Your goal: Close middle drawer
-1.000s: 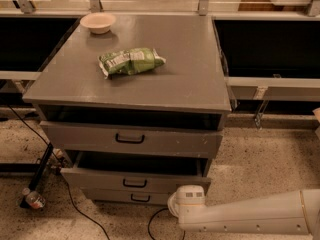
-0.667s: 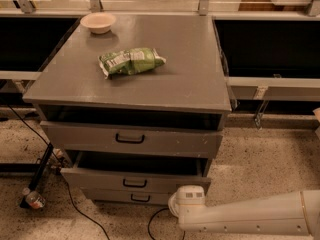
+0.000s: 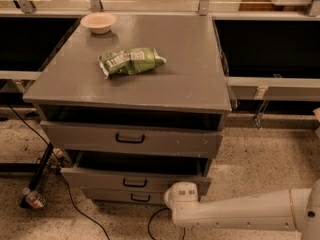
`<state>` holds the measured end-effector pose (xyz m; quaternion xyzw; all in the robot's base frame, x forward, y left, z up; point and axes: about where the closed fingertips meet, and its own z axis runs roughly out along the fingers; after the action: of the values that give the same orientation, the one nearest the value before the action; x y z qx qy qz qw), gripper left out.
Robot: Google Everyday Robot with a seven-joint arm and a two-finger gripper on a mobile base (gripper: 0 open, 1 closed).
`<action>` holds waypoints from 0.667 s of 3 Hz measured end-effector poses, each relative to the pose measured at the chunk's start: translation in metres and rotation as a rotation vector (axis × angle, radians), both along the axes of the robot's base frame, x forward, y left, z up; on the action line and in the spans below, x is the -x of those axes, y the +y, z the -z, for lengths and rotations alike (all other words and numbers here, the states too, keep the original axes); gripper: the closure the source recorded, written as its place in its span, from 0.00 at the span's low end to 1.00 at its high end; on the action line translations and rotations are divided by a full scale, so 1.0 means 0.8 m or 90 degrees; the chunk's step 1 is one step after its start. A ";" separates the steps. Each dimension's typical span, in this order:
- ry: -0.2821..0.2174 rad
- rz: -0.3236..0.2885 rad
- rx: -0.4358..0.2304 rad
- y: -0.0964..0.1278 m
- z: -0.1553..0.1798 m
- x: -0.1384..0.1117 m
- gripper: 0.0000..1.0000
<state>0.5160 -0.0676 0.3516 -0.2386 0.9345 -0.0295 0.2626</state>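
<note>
The grey cabinet point(image 3: 150, 84) has three drawers. The middle drawer point(image 3: 100, 176) stands pulled out, with its dark inside showing above a low front panel and a small black handle point(image 3: 135, 183) at the centre. My gripper point(image 3: 176, 193) is at the end of the white arm point(image 3: 240, 214), which reaches in from the lower right. It sits right at the right end of the middle drawer's front, low near the floor. The arm's rounded white end hides the contact.
The top drawer point(image 3: 165, 141), with a bigger handle, is also pulled out a little. The bottom drawer point(image 3: 141, 198) sits lowest. A green snack bag point(image 3: 131, 60) and a white bowl point(image 3: 98, 22) lie on the cabinet top. A black cable point(image 3: 75, 204) and a bottle point(image 3: 34, 199) lie on the floor at the left.
</note>
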 end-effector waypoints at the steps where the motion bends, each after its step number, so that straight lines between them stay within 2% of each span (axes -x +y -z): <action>1: -0.006 0.005 0.000 0.004 0.008 -0.007 1.00; 2: -0.009 0.011 -0.003 0.004 0.012 -0.009 1.00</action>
<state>0.5231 -0.0640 0.3418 -0.2299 0.9347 -0.0311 0.2694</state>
